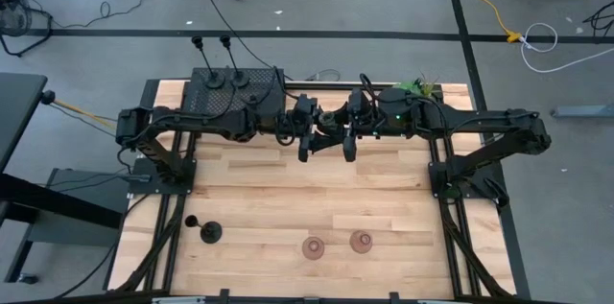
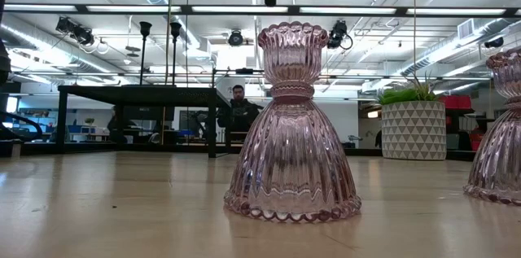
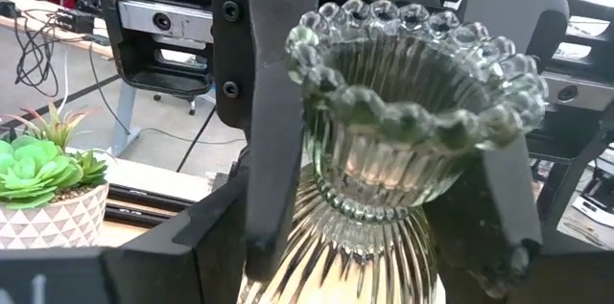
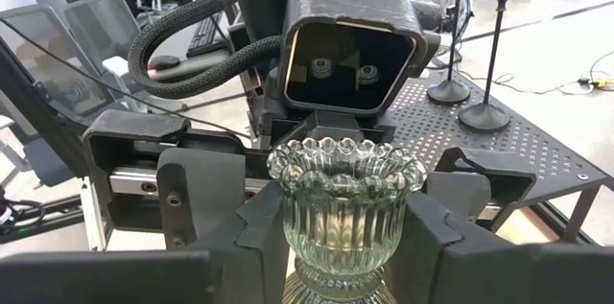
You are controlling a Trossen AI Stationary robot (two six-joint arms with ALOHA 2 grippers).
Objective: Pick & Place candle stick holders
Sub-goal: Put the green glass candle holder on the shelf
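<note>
Bare tabletop (image 1: 317, 189) lies open mid-table. Two pink glass holders (image 1: 314, 246) and a black holder (image 1: 210, 234) line the near edge.

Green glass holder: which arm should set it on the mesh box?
Probably left: right gripper grips the green glass holder, but the mesh box sits leftward.

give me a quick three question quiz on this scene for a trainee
1. How many pink holders stand on the table?
2. True or false: two black holders stand on the mesh box.
3. What sits between the left gripper and the right gripper? A plant, B green holder, C cable.
Key: 1 two; 2 true; 3 B.
</note>
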